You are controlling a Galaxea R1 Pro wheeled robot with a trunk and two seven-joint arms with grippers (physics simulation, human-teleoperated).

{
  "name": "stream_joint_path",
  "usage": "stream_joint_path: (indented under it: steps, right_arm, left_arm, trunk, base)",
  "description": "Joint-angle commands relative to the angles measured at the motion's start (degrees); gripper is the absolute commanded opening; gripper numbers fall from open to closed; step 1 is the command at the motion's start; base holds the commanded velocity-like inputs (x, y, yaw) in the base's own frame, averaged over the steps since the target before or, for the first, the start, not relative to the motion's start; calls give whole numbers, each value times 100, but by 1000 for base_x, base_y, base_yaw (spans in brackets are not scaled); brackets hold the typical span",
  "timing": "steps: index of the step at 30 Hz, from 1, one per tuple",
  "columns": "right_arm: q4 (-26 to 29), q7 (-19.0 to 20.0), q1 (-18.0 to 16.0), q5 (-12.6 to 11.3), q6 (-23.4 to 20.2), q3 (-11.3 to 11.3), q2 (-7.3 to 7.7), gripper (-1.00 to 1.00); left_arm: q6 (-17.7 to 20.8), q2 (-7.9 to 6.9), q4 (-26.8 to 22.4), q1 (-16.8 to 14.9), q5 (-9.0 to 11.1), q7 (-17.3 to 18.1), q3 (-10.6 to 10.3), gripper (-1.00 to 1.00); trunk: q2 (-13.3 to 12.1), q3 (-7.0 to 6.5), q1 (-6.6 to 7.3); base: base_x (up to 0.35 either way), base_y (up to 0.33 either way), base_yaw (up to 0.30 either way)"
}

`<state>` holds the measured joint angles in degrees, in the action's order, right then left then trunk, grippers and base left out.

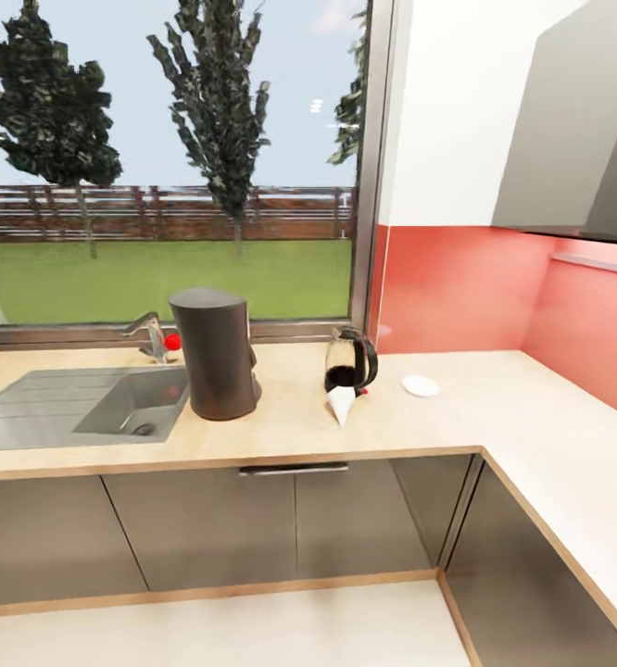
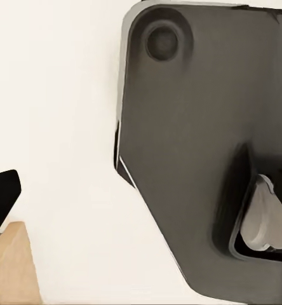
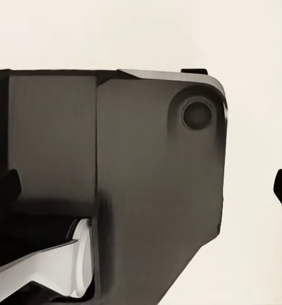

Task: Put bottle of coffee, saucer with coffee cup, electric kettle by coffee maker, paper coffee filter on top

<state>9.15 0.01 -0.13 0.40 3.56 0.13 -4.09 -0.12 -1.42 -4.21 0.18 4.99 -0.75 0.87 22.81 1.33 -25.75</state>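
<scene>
1. Beige wood grain runs the length of the kitchen countertop [image 1: 281, 426], and the robot faces it from a standoff, with neither arm reaching into the head view.
2. The coffee maker [image 1: 214, 352] stands upright toward the far edge under the window, just right of the sink [image 1: 114, 403]; it is already where the task wants it.
3. Right of it, with a clear strip of counter between, sits the electric kettle [image 1: 350, 363], upright, its black handle turned to the right.
4. Touching or just in front of the kettle's base lies a white cone, most likely the paper coffee filter [image 1: 342, 404], point toward the near edge, so its long axis runs near to far.
5. Further right, apart from the kettle, the saucer [image 1: 421, 385] lies flat and carries nothing.
6. Containers: the sink basin looks bare and the kettle shows a dark lower part, though whether that is liquid or its base cannot be told.
7. Both wrist views look down on pale floor and dark robot body panels, so how far either pincer is open, and whether it holds anything, cannot be told.
8. Judgement: the filter lies ahead and slightly right of centre, so the right arm is probably nearer, and the lift must end leftward on the coffee maker's slanted top.
</scene>
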Motion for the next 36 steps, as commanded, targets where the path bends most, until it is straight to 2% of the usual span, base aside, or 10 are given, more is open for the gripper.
stream_joint_path:
  steps: [1,6,10,12,13,18,19,23,29,36]
  right_arm:
    - [5,3,-1,4,14,-1,1,100]
    - [212,4,-1,2,7,-4,19,100]
    - [986,24,-3,-1,-4,-4,26,100]
    - [3056,21,-8,-19,-30,-1,0,100]
    - [3641,18,-27,-21,-30,4,-11,100]
    - [4848,16,-366,-22,-32,12,-14,100]
    - [5275,13,-876,-22,-53,13,-14,100]
    - [5535,-4,-1358,-22,-130,13,-13,100]
    - [5921,41,-2363,-43,-1711,13,-5,100]
    - [5934,402,-2714,-39,-1993,94,2,100]
  left_arm:
    - [-1,-2,-3,1,115,-5,12,100]
    - [6,8,-8,-8,155,34,-11,100]
    - [7,-21,-48,-9,142,11,-17,100]
    - [-13,-83,-61,-16,143,4,-15,100]
    - [-14,-90,-61,-12,143,-1,-16,100]
    - [-14,-98,-62,-14,187,-4,19,100]
    - [-14,-91,-58,-17,201,-4,26,100]
    - [-14,-84,-54,-15,204,-4,27,100]
    - [-14,-89,-46,-10,206,-4,28,100]
    - [-14,-76,-45,-13,213,-4,41,100]
  trunk:
    - [11,11,-4]
    - [11,11,-4]
    - [11,11,-4]
    - [11,11,-4]
    - [11,11,-4]
    - [11,11,-4]
    - [11,11,-4]
    - [11,11,-4]
    - [11,11,-4]
    - [11,11,-4]
  base:
    - [17,-5,276]
    - [5,-2,266]
    - [0,0,66]
    - [0,0,3]
    - [0,0,0]
    - [7,0,0]
    - [75,0,0]
    - [32,0,0]
    - [25,-4,0]
    - [222,-93,0]
